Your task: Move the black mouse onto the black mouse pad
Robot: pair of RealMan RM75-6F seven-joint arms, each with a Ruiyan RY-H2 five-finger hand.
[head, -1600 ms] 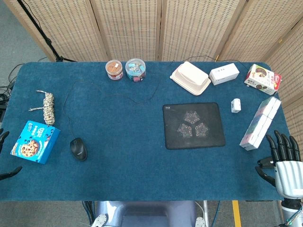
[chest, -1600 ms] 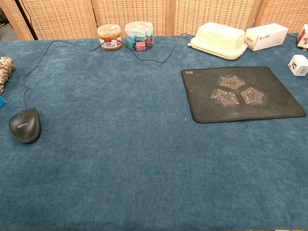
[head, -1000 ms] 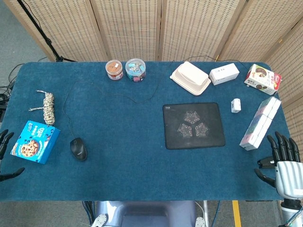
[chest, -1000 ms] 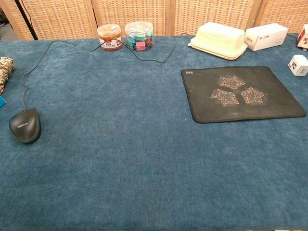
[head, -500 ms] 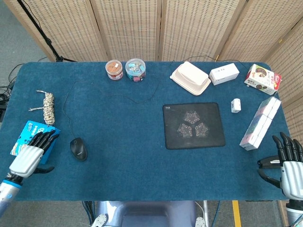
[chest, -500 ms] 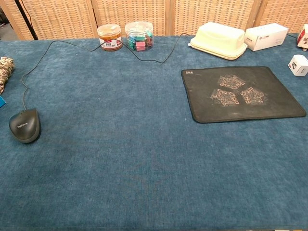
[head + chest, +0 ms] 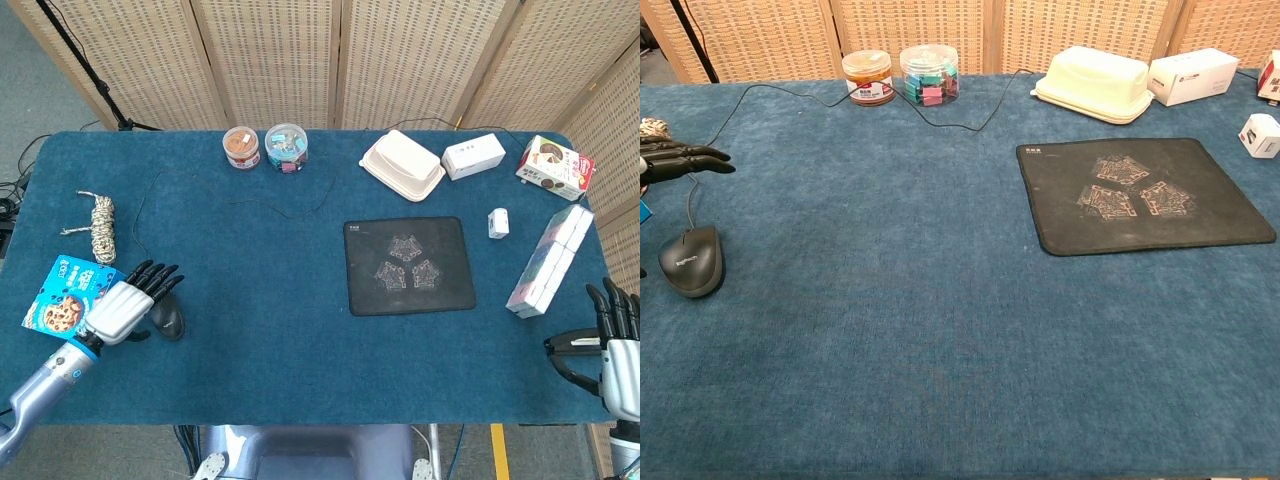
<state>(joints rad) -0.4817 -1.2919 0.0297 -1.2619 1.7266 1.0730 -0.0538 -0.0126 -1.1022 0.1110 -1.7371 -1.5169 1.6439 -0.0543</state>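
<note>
The black mouse (image 7: 168,318) lies on the blue desk (image 7: 260,300) toward its 8 o'clock edge, well apart from the black mouse pad (image 7: 408,266). The left hand (image 7: 128,304) hovers just left of the mouse, fingers (image 7: 685,158) spread, holding nothing. The right hand (image 7: 618,345) waits at 4 o'clock, fingers apart and empty.

The blue-covered table (image 7: 270,350) carries a black mouse (image 7: 169,318) at lower left, a black mouse pad (image 7: 408,266) right of centre, two jars (image 7: 264,147) at top, a rope coil (image 7: 101,225), and what looks like a cookie box (image 7: 62,297)
</note>
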